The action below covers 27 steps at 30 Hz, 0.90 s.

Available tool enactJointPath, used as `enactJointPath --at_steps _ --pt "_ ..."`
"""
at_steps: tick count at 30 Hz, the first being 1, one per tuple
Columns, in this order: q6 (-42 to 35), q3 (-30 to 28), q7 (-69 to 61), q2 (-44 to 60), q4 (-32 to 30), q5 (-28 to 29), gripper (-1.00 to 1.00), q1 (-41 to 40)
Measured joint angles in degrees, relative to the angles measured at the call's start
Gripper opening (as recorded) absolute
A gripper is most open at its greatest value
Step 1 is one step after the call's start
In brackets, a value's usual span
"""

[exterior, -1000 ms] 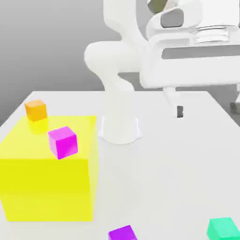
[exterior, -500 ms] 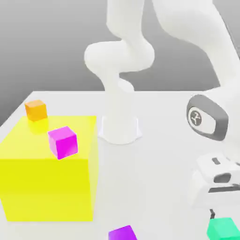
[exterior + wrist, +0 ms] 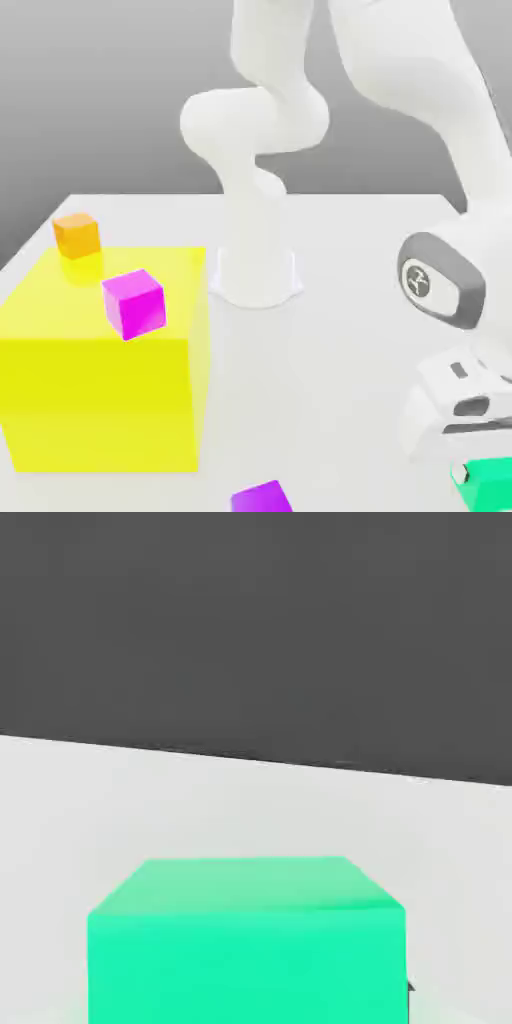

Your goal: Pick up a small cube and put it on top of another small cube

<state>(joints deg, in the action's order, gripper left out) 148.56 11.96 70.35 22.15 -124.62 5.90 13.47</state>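
Jaws' opening: cannot tell; green cube [image 3: 491, 484] sits on the bench [image 3: 340, 330] already between them, so you close squarely on opposite faces.

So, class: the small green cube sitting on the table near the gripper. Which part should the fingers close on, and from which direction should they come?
Grip the green cube across two opposite vertical side faces, coming straight down from above. It sits flat on the white table with its top face level and a finger already at either side. The hand already hangs directly over it.
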Motion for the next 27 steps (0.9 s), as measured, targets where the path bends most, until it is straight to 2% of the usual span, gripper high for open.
enactJointPath --at_steps 5,10,27 --pt "-5.64 -4.20 -0.45 -10.12 -3.28 -4.39 -1.00 -6.40" --pt "-11.79 -9.59 1.37 -20.58 -7.56 -5.84 -1.00 -15.24" --pt "-32.96 -23.12 14.71 -56.46 -22.17 -1.61 -1.00 -40.73"
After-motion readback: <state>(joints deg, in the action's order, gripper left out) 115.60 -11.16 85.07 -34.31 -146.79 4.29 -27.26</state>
